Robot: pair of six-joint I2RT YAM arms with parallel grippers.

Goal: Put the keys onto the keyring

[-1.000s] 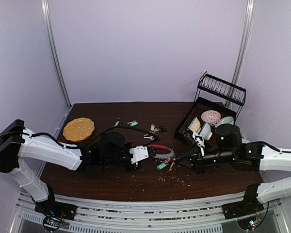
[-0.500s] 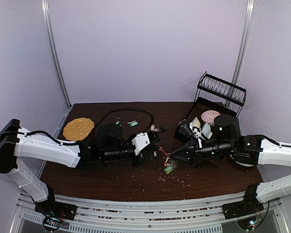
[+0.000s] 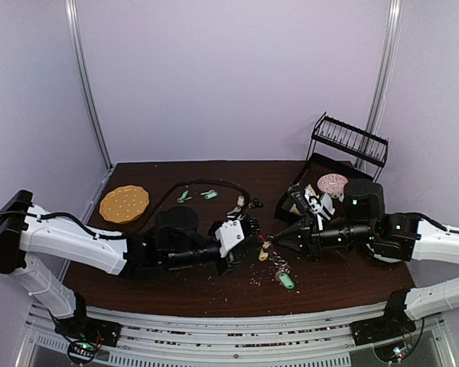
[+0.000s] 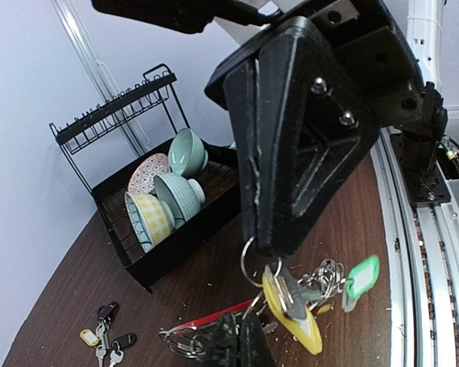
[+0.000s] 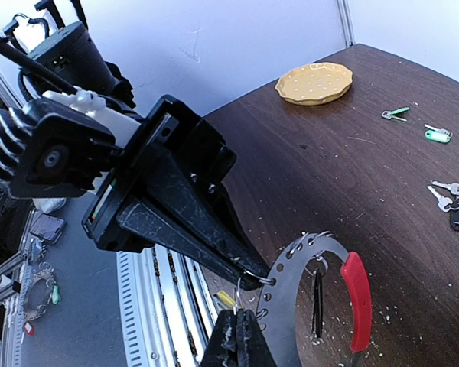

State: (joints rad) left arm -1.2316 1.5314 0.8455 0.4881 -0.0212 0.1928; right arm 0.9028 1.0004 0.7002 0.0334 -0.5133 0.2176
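Note:
Both grippers meet tip to tip above the table's middle. My left gripper [image 3: 254, 232] [image 4: 241, 340] is shut on the keyring [image 5: 306, 264], a silver holed arc with a red section [image 5: 356, 298] [image 4: 214, 315], held off the table. My right gripper [image 3: 269, 243] [image 5: 241, 330] is shut on the small split ring [image 4: 252, 264] of a yellow-tagged key [image 4: 294, 313] [image 3: 264, 254], close against the silver arc. A green-tagged key [image 4: 362, 275] [image 3: 288, 281] hangs by a bunch of silver rings [image 4: 325, 277]. More green-tagged keys [image 3: 185, 196] [image 3: 209, 194] lie on the far table.
A black dish rack [image 3: 302, 183] [image 4: 130, 260] with bowls stands at the back right. A yellow plate [image 3: 124, 203] [image 5: 315, 82] lies at the back left. A bunch of black-headed keys [image 3: 249, 203] [image 4: 107, 336] lies behind the grippers. Crumbs dot the dark table [image 3: 214, 287].
Both grippers have risen and closed in on each other, lifting the keyring off the table. The left arm moved right. The green-tagged key shifted right and toward the front.

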